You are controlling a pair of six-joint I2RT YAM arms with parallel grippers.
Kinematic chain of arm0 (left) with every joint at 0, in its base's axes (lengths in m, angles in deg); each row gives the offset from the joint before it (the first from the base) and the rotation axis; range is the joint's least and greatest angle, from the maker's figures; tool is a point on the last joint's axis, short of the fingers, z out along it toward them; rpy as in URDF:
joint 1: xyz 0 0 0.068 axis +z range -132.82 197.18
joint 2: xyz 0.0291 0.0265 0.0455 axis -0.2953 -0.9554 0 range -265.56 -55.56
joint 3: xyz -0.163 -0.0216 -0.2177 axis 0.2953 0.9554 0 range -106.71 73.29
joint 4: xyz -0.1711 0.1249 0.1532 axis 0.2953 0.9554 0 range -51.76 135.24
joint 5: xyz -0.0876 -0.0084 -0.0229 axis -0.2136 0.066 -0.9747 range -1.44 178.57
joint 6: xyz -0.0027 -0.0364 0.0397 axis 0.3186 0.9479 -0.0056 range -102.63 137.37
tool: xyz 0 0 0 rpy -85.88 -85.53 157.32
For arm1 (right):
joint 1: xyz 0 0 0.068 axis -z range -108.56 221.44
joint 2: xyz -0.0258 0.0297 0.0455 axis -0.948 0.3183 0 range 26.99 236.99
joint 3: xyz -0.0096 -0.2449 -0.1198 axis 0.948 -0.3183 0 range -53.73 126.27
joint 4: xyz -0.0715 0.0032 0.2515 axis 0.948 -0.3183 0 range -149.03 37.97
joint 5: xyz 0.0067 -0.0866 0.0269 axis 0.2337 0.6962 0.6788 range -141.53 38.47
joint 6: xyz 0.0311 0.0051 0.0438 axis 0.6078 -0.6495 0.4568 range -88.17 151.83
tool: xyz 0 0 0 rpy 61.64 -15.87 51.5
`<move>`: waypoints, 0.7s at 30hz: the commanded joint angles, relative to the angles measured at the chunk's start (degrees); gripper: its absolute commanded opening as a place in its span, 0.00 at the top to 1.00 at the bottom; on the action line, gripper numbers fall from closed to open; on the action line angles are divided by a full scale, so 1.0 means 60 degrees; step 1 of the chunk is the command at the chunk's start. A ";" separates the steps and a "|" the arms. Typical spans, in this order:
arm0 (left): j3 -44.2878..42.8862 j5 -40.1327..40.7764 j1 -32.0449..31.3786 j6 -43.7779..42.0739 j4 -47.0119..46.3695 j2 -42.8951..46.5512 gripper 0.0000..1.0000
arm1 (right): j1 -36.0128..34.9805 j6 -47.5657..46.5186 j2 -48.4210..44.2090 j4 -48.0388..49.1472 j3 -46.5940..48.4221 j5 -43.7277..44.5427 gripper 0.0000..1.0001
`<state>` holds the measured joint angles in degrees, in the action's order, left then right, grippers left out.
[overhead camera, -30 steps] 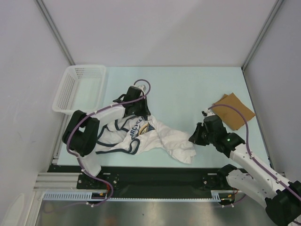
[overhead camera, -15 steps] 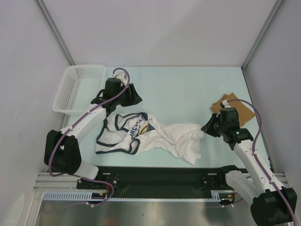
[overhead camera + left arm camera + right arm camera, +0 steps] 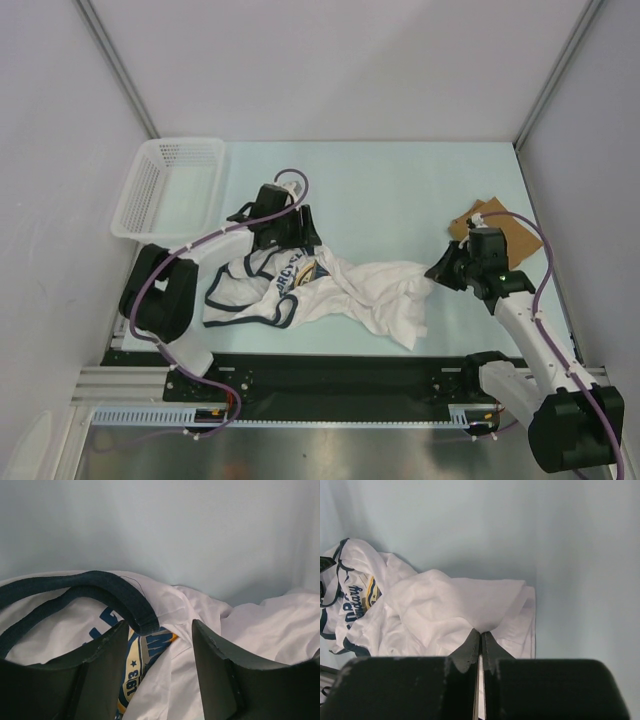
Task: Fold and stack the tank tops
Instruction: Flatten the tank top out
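The white tank top (image 3: pixel 330 290) with navy trim and a blue-and-yellow print lies crumpled at the table's front middle. My left gripper (image 3: pixel 288 234) hovers open over its upper left part. In the left wrist view, a navy strap (image 3: pixel 115 592) and the print (image 3: pixel 137 665) show between the fingers of this gripper (image 3: pixel 161 628), which hold nothing. My right gripper (image 3: pixel 438 272) is shut on the white top's right edge, and the cloth (image 3: pixel 445 605) is drawn into a peak at its tips (image 3: pixel 480 633). The tan-brown tank top (image 3: pixel 497 236) lies folded at the right, behind the right arm.
A white plastic lattice basket (image 3: pixel 165 185) stands at the table's back left, close to the left arm's elbow. Grey walls close in the table on the left, back and right. The black rail with both arm bases runs along the near edge.
The left gripper let go of the white top, swung toward the basket, then came back over the neckline, open. The right gripper pulled the top's edge rightward, stretching the cloth out.
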<state>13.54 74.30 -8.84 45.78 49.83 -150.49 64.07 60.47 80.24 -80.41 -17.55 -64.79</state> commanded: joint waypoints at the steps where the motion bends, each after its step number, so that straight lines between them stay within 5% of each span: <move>1: -0.0076 -0.0230 -0.0028 0.0085 -0.0512 -0.0246 0.41 | 0.0072 -0.0086 -0.0043 0.0424 -0.0098 -0.0252 0.96; 9: -0.0325 -0.0758 -0.0087 0.0261 -0.1083 -0.1212 0.49 | 0.0116 -0.0043 -0.0087 0.0438 -0.0200 -0.0398 0.93; 10: -0.0471 -0.0787 -0.0073 0.0261 -0.1141 -0.1286 0.67 | 0.0116 -0.0042 -0.0101 0.0467 -0.0230 -0.0456 0.91; 12: -0.0560 -0.0875 -0.0072 0.0261 -0.1258 -0.1374 0.82 | 0.0116 0.0030 -0.0116 0.0526 -0.0390 -0.0515 0.79; 13: -0.0589 -0.0875 -0.0072 0.0276 -0.1302 -0.1346 0.97 | 0.0116 0.0031 -0.0174 0.0599 -0.0464 -0.0602 0.75; 17: -0.0516 -0.0538 0.0088 0.0320 -0.1332 -0.1053 1.00 | 0.0116 0.0177 -0.0175 0.0789 -0.0815 -0.0808 0.57; 21: -0.0238 -0.0786 0.0469 0.0334 -0.1420 -0.0775 1.00 | 0.0102 0.0309 -0.0087 0.1126 -0.1298 -0.1072 0.49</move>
<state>12.43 71.11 -7.82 47.37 44.19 -158.84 64.55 61.50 80.13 -76.50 -24.15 -69.03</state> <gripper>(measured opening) 0.033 0.500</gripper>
